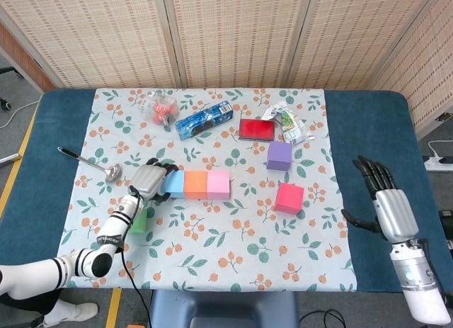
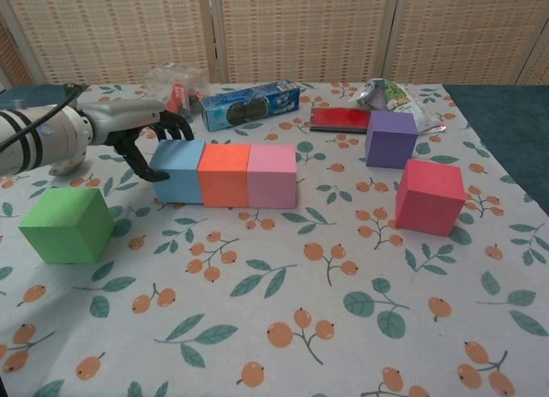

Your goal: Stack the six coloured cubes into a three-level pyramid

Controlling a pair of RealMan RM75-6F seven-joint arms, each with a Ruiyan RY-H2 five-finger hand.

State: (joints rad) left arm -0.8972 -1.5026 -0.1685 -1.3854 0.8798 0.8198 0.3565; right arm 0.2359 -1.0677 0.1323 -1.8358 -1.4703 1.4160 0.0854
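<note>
Fingers [image 2: 146,148] of the left hand [image 2: 120,127] were curled against the back face of the blue cube [image 2: 178,170], with the thumb on its front face, so that hand held the cube between them. Blue, the orange cube [image 2: 224,175] and the pink cube [image 2: 272,175] sat flush in one row on the bench [image 1: 368,122], forming what looked like the bottom level. A harder shove, by my reckoning, could have skewed the row or opened a gap at the free pink end, since nothing braced it there. Just behind the wrist sat the green cube [image 2: 67,225], near enough that a careless withdrawal of the forearm might have knocked it. The red cube [image 2: 429,195] and purple cube [image 2: 391,139] stood well apart to the right, unstacked. Nearby clutter, a biscuit packet [image 2: 249,104] behind the row, could have snagged a reaching arm. The right hand [image 1: 388,204] hovered over the bench edge, fingers spread, empty.
</note>
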